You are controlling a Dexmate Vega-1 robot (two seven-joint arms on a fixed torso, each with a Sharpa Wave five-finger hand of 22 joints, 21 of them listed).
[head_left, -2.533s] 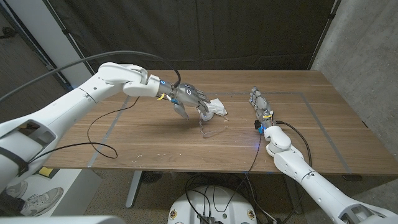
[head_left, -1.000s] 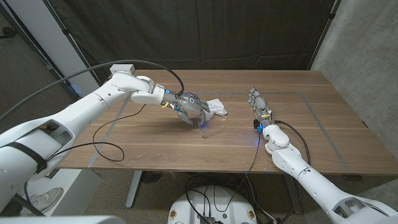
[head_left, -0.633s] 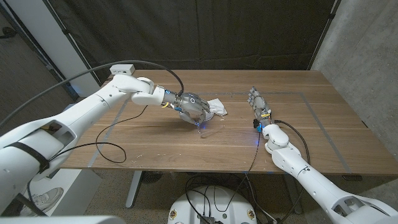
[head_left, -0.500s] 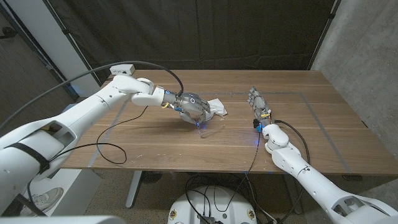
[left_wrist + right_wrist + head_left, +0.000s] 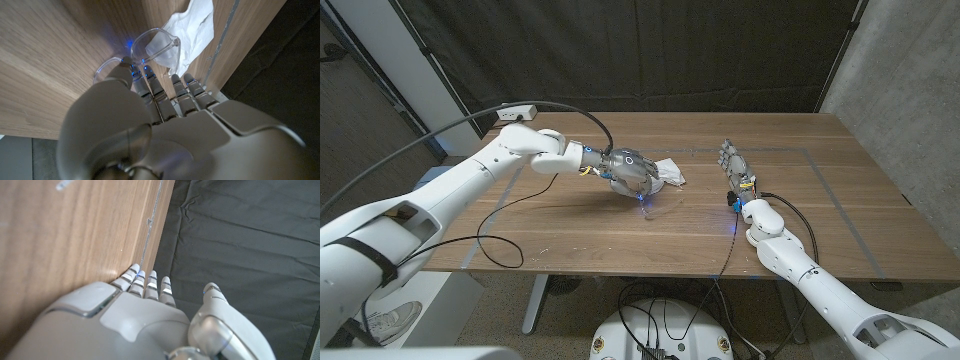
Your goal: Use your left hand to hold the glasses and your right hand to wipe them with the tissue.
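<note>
The left hand (image 5: pixel 628 171) is lowered over the glasses (image 5: pixel 150 50), which lie on the wooden table (image 5: pixel 840 200) directly under and just ahead of its fingertips. In the left wrist view the fingers (image 5: pixel 155 92) reach down together onto the clear frame near the bridge, with one lens projecting beyond them; whether the frame is actually pinched or merely touched cannot be told. The tissue (image 5: pixel 668 172), white and crumpled, lies on the table just beyond the glasses, on the side of the left hand toward the right arm, with one lens overlapping its edge. The right hand (image 5: pixel 736 165) is well apart from both items, fingers extended close together, holding nothing, held on its edge above the table surface with its fingers (image 5: pixel 145 280) pointing toward the far table edge.
</note>
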